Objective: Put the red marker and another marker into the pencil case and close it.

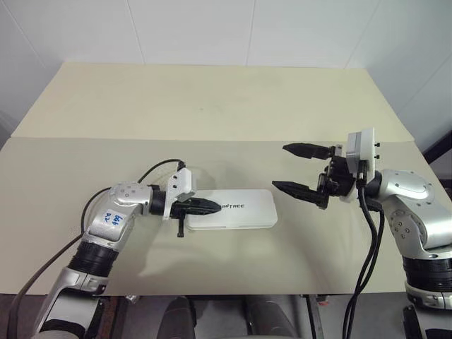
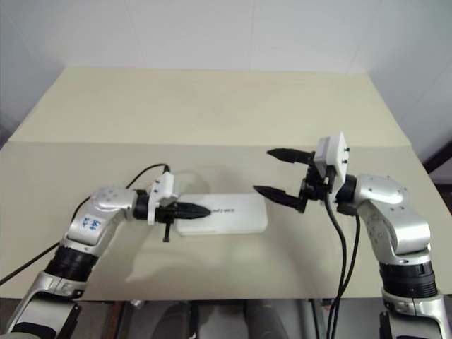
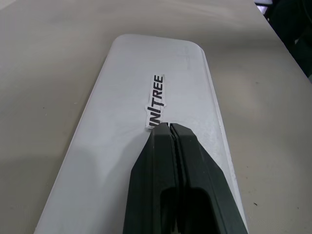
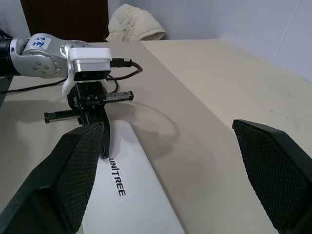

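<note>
Pressing down on the case [image 1: 236, 209] lid, left hand [image 1: 212, 207] with fingers [image 3: 170, 161] squeezed fully together, gripping nothing, tips resting on the lid at the start of the printed "UNITREE" word. Likely a push to seat the lid rather than a grasp, hence the closed, pointed shape. Angled slightly downward and reaching across toward the robot's right.

Lying flat and closed beneath it, white case with rounded corners, long side running left to right, near the front middle of the beige surface [image 1: 212, 106]. No marker to be seen anywhere on the surface; presumably both already inside, though the closed lid hides the contents.

Hovering just off the case's right end, right hand [image 1: 300, 171] spread as wide as it goes, empty, fingers pointing level toward the left hand. Apart from the case, raised above the surface; probably waiting clear so as not to block the lid.

Judged nearly done: only a firm close left to confirm.
</note>
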Controlling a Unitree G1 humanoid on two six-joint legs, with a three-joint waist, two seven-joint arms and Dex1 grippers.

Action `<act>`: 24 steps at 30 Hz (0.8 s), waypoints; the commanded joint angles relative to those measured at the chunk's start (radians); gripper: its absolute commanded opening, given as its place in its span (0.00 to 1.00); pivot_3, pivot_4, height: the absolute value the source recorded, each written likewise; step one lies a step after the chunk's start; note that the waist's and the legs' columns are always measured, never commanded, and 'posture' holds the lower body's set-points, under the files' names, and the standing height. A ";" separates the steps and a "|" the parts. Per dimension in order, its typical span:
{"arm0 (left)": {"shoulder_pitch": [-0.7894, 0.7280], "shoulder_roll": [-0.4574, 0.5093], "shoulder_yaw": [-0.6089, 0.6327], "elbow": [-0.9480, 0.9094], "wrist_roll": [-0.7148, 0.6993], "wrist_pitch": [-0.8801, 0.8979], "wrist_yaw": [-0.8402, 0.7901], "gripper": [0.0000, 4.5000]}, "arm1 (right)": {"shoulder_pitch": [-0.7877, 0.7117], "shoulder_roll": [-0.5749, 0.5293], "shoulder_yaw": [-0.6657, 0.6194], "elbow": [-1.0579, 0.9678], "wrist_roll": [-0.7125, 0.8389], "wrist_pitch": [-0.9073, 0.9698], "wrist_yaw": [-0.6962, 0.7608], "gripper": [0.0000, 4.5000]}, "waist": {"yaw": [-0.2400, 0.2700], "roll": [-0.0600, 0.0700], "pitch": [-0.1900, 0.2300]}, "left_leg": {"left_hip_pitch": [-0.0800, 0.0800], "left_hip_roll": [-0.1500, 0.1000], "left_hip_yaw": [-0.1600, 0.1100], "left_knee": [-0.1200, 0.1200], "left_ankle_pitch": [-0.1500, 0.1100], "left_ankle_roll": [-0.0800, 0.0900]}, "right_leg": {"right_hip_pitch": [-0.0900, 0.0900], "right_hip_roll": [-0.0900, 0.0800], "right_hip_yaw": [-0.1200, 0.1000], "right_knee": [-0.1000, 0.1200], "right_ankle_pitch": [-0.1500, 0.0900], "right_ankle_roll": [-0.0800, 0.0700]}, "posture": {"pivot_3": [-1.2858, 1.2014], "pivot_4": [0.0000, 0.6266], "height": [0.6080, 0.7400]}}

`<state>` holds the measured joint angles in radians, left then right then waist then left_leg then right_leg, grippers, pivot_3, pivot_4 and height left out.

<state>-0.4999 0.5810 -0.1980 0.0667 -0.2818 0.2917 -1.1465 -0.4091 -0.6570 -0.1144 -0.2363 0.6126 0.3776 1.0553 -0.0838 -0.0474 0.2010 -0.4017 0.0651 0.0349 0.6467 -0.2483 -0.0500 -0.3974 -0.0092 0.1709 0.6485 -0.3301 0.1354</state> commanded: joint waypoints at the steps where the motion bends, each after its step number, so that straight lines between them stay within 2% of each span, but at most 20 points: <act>1: 0.015 -0.003 0.011 -0.019 -0.001 0.026 0.018 0.01 | 0.011 0.004 -0.016 -0.038 0.022 -0.003 -0.006 1.00 | 0.000 0.000 0.000 | 0.000 0.000 0.000 0.000 0.000 0.000 | 0.000 0.000 0.000 -0.001 0.000 0.000 | 0.52 0.24 1.00; 6: 0.026 0.005 0.190 -0.093 -0.138 0.027 0.039 0.01 | 0.010 -0.006 -0.023 0.004 0.014 -0.021 0.020 1.00 | -0.003 0.000 0.000 | -0.002 0.000 0.000 -0.001 -0.001 0.000 | -0.001 0.000 -0.001 -0.004 0.001 0.001 | 0.52 0.24 1.00; 9: 0.046 0.050 0.288 -0.144 -0.190 0.056 0.053 0.01 | 0.003 -0.020 -0.033 0.034 0.003 -0.045 0.045 1.00 | -0.002 0.000 0.000 | -0.002 0.001 -0.001 -0.003 -0.001 0.000 | -0.001 0.000 -0.001 -0.004 0.001 0.001 | 0.52 0.24 1.00; 18: 0.170 0.174 0.492 -0.254 -0.260 0.087 0.093 0.65 | -0.012 -0.083 -0.064 0.087 -0.009 -0.083 0.118 1.00 | -0.001 0.001 0.001 | -0.003 0.001 0.000 -0.004 -0.002 -0.001 | -0.001 -0.001 -0.002 -0.006 0.000 0.001 | 0.52 0.24 1.00; 22: 0.173 0.194 0.526 -0.257 -0.260 0.071 0.108 0.94 | 0.000 -0.145 -0.068 0.128 -0.027 -0.125 0.200 1.00 | 0.002 0.001 0.001 | -0.003 0.001 0.000 -0.004 -0.002 -0.001 | -0.001 -0.001 -0.002 -0.006 0.000 0.001 | 0.52 0.24 1.00; 23: 0.178 0.200 0.533 -0.251 -0.263 0.070 0.103 0.99 | 0.006 -0.157 -0.069 0.144 -0.031 -0.135 0.214 1.00 | 0.001 0.001 0.001 | -0.003 0.001 0.000 -0.004 -0.002 -0.001 | -0.001 -0.001 -0.002 -0.007 0.000 0.001 | 0.52 0.24 1.00; 24: 0.181 0.206 0.534 -0.249 -0.261 0.071 0.101 0.99 | 0.008 -0.165 -0.072 0.161 -0.034 -0.146 0.226 1.00 | 0.000 0.001 0.001 | -0.003 0.001 0.000 -0.004 -0.002 -0.001 | -0.001 -0.001 -0.002 -0.007 0.000 0.001 | 0.52 0.24 1.00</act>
<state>-0.3267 0.7674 0.3112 -0.1567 -0.5216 0.3780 -1.0435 -0.4058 -0.8010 -0.1423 -0.0836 0.5773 0.2618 1.2556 -0.0836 -0.0468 0.2021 -0.4043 0.0658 0.0349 0.6429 -0.2505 -0.0506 -0.3983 -0.0103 0.1690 0.6411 -0.3301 0.1360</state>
